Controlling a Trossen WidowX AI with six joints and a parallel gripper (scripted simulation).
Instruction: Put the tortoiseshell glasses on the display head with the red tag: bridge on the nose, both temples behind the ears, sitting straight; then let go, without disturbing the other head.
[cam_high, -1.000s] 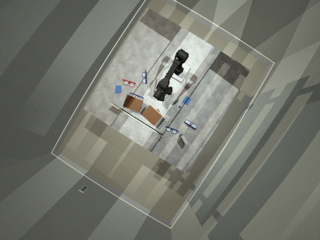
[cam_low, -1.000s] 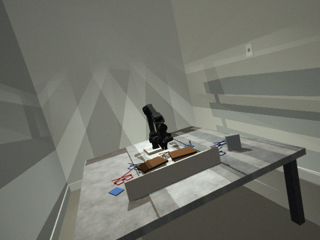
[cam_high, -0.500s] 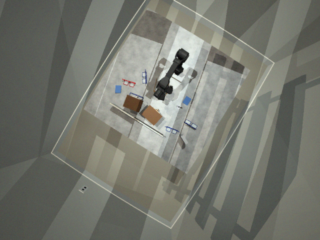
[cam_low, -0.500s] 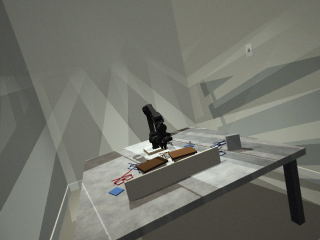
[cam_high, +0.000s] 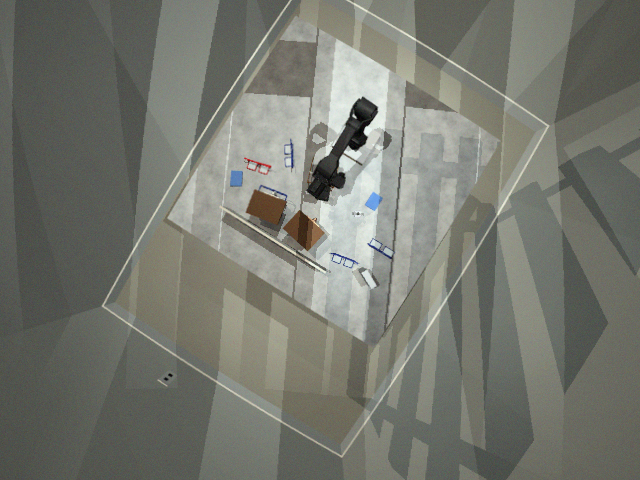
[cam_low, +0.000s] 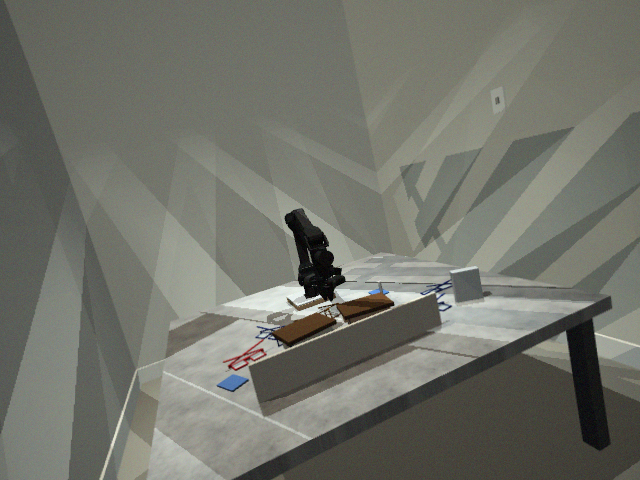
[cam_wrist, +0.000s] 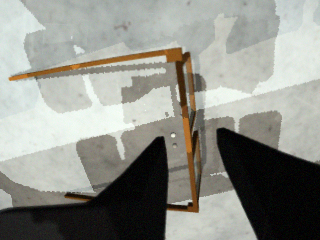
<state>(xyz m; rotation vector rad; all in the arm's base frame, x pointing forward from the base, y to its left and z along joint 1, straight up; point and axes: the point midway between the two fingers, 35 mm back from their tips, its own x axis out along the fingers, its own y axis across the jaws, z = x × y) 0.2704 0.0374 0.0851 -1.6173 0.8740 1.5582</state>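
The tortoiseshell glasses (cam_wrist: 173, 55) show orange-brown in the wrist view, with both temples pointing left. One temple shows beside the arm in the top view. My gripper (cam_high: 318, 192) (cam_low: 328, 296) (cam_wrist: 190, 139) is partly open above them. Its fingertips stand apart on either side of the front frame, with gaps on both sides; their height above it is hard to tell. The lower temple is partly hidden behind the left finger. The display heads and the red tag cannot be made out; two slanted brown boards (cam_high: 266, 207) (cam_low: 365, 305) may hide them.
A long pale wall (cam_high: 273, 240) (cam_low: 351, 347) stands behind the boards. Red glasses (cam_high: 257, 165) (cam_low: 247, 358), blue glasses (cam_high: 346, 259), blue squares (cam_high: 236, 178) (cam_low: 232, 382) and an upright grey block (cam_high: 368, 279) (cam_low: 466, 284) are around.
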